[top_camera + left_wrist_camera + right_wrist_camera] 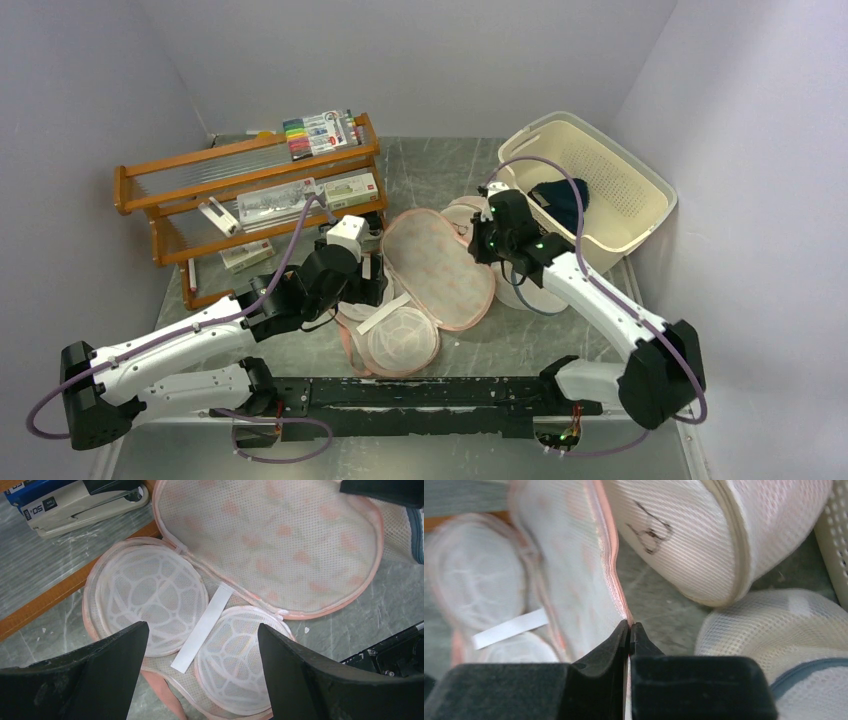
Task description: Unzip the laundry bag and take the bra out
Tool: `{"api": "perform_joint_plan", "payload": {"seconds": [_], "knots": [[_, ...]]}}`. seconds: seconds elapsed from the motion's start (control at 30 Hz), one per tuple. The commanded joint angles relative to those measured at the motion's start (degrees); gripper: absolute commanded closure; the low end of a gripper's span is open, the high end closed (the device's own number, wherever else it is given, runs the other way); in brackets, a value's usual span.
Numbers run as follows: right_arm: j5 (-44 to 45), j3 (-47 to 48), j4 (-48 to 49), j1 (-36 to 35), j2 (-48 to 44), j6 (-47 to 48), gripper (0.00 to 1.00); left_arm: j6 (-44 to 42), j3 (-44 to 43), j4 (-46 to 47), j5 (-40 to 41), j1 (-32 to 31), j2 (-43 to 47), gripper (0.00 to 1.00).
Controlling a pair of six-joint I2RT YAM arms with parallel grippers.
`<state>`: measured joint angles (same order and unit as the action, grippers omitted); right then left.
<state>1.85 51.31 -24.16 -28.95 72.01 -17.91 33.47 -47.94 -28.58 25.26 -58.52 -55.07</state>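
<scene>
The laundry bag lies unzipped, its floral lid lifted off the lower half. That half holds two white mesh cup shells and a white strap. My right gripper is shut on the lid's pink zip edge, as the right wrist view shows. My left gripper is open and empty, hovering over the cup shells; it also shows in the top view. A dark navy bra lies in the cream basket.
The cream basket stands at the back right. A round dome bag with a black bra drawing and a white dome bag with a blue rim lie beside my right gripper. A wooden rack and a stapler are on the left.
</scene>
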Motion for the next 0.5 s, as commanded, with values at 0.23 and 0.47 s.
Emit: {"api": "perform_joint_plan", "payload": {"seconds": [0.23, 0.47], "knots": [[-26.3, -1.6, 13.4, -9.3, -7.5, -2.4, 1.00, 0.5, -1.5, 0.4, 0.0, 0.4, 0.3, 0.09], [-37.1, -9.0, 32.7, -13.0, -3.9, -17.4, 1.00, 0.9, -1.4, -0.6, 2.3, 0.4, 3.7, 0.09]]}}
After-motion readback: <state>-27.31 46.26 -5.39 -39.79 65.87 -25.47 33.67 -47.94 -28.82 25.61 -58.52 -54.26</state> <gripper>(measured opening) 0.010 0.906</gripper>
